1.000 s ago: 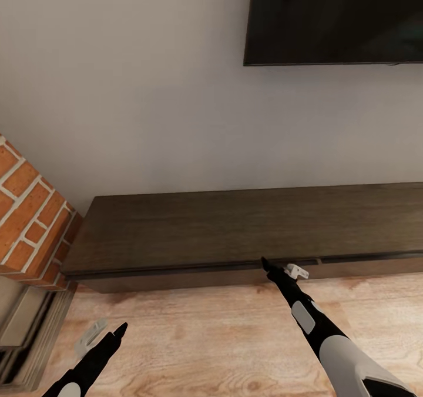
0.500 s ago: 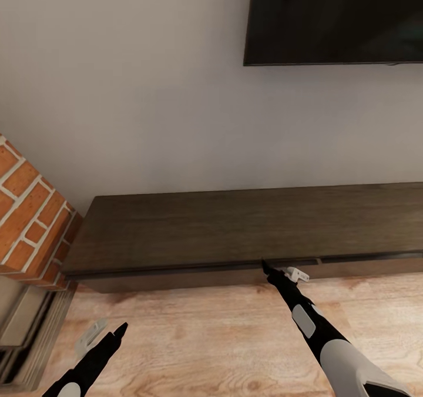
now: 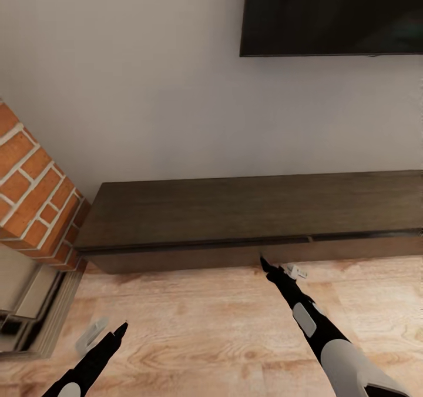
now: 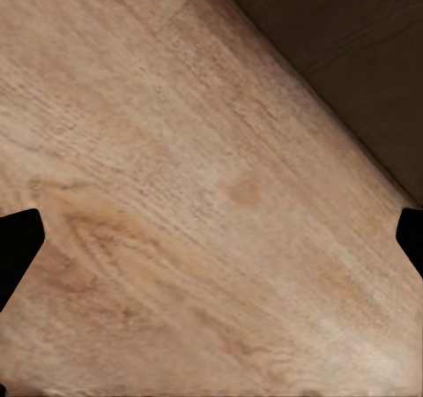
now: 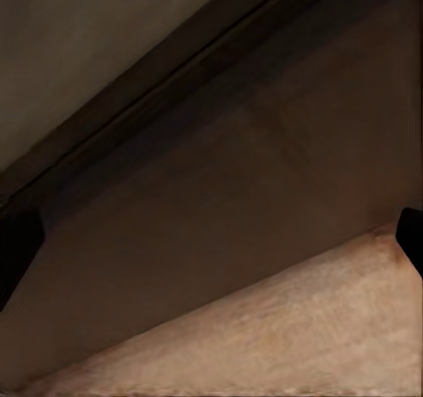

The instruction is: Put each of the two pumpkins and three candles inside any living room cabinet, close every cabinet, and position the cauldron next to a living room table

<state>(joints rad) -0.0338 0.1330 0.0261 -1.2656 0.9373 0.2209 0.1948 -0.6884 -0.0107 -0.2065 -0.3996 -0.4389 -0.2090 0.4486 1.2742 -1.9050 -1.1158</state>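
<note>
The cabinet (image 3: 247, 220), a long low dark-brown unit, runs along the white wall with its flat drawer fronts looking shut. My right gripper (image 3: 279, 267) hangs open just in front of the cabinet's lower front edge, holding nothing. The right wrist view looks at the cabinet front (image 5: 220, 194) and the floor strip below it. Over the wooden floor at the near left, my left gripper (image 3: 106, 333) is open and empty, and its wrist view catches a cabinet corner (image 4: 352, 53). Pumpkins, candles, cauldron and table are out of view.
A red brick fireplace column (image 3: 35, 191) stands at the left, beside the cabinet's end, with a pale hearth step (image 3: 35, 309) below it. A black TV (image 3: 332, 14) hangs on the wall above the cabinet. Light wooden floor (image 3: 194, 326) spreads in front.
The whole picture has shifted, so the camera has moved: the cabinet sits a little higher and farther. The right gripper now stands slightly back from the cabinet front. The left gripper is unchanged.
</note>
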